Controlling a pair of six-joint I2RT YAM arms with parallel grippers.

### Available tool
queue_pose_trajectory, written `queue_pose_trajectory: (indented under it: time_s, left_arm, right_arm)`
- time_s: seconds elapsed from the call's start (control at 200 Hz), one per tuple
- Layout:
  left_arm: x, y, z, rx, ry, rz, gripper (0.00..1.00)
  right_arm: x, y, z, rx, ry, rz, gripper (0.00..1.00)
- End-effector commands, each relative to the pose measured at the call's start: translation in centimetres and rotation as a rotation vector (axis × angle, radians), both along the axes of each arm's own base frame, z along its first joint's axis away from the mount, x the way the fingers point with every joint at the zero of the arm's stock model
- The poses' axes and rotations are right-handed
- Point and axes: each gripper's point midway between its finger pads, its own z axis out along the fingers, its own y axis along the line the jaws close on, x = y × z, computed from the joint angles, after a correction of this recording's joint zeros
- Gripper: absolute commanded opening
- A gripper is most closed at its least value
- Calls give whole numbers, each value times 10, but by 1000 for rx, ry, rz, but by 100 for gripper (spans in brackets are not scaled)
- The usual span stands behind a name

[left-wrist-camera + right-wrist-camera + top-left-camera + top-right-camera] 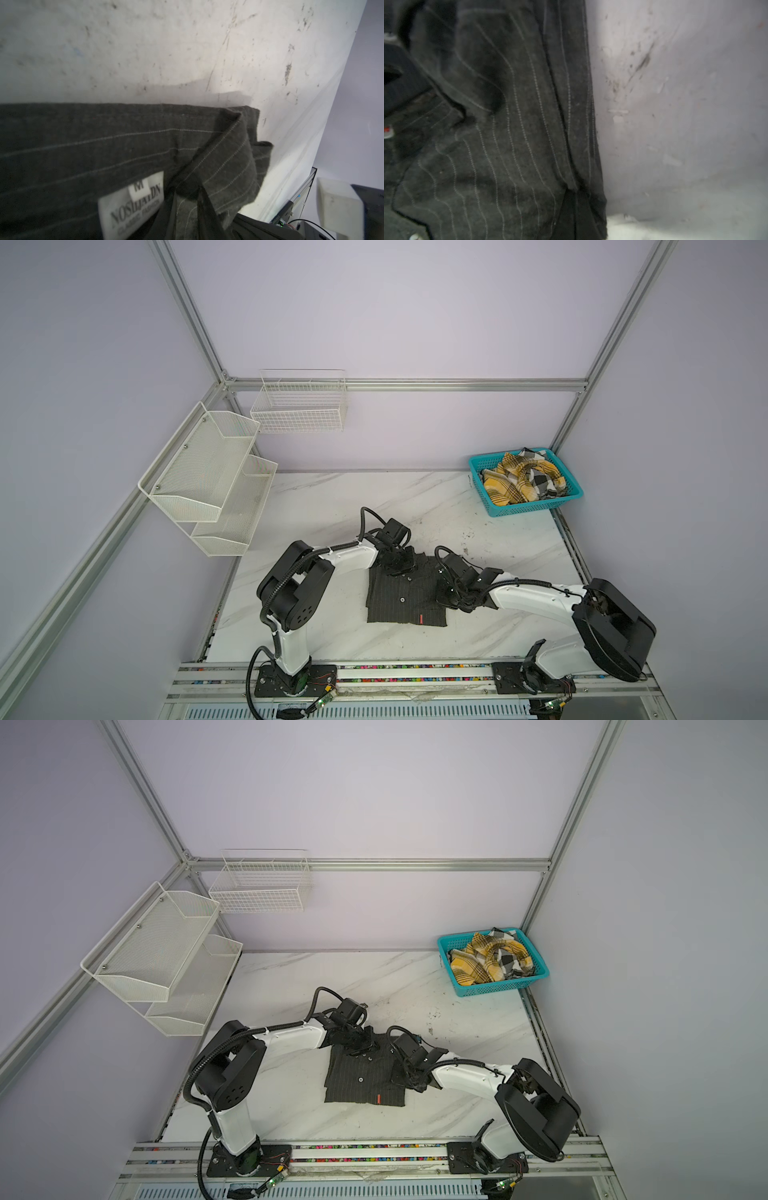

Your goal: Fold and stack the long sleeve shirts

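Note:
A dark charcoal pinstriped shirt (399, 601) (361, 1081) lies folded into a rectangle in the middle of the marble table, buttons up. My left gripper (400, 568) (357, 1048) sits at its far collar end. In the left wrist view the left gripper (189, 207) is partly open at a fold of striped cloth beside the white neck label (133, 203). My right gripper (445, 600) (401, 1078) is at the shirt's right edge, and the right wrist view shows the gripper (576, 212) shut on that edge. The yellow, black and white plaid shirt (523, 479) (492, 959) lies crumpled in the basket.
The teal plastic basket (528, 510) (494, 988) stands at the table's back right corner. White mesh shelves (208, 472) hang on the left wall and a white wire basket (299, 406) on the back wall. An aluminium rail (415, 676) runs along the table's front edge.

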Motion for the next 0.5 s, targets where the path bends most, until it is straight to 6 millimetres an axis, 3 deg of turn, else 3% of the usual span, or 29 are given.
queue_pose_trajectory:
  time_s: [0.0, 0.09, 0.145, 0.235, 0.29, 0.37, 0.495]
  left_arm:
    - [-4, 4, -11, 12, 17, 19, 25]
    - [5, 4, 29, -18, -63, 39, 42]
    - [14, 10, 63, -19, -132, 65, 50]
    - [24, 22, 114, -30, -224, 110, 53]
    - [25, 32, 132, -25, -251, 134, 50]
    - [20, 47, 136, -14, -246, 159, 45]
    - [1, 62, 107, -8, -160, 175, 33]
  right_arm:
    - [-3, -18, -11, -90, 35, -45, 0]
    - [15, -14, 38, -83, -80, -16, 19]
    - [23, -11, 74, -57, -150, 4, 23]
    - [32, -6, 115, -40, -223, 25, 25]
    - [35, 4, 124, -22, -232, 51, 25]
    - [36, 31, 121, 45, -220, 103, 25]
    - [40, 68, 104, 129, -198, 140, 21]
